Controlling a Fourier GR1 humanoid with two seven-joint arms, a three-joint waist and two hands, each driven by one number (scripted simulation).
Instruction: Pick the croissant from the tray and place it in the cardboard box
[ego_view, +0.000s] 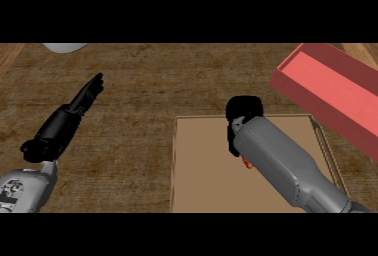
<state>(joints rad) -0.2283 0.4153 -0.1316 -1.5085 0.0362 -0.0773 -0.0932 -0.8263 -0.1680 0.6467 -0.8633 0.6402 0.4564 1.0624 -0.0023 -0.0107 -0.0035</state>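
Croissant (247, 163) beneath right hand (245, 107)

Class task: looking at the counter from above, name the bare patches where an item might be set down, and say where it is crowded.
Bare counter lies between the left hand and the brown tray, and along the top beside the white object. It is crowded at the right: the right hand hangs over the tray's far edge, close to the red box.

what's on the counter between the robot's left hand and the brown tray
Nothing: in the head view only bare counter lies between the left hand and the tray.
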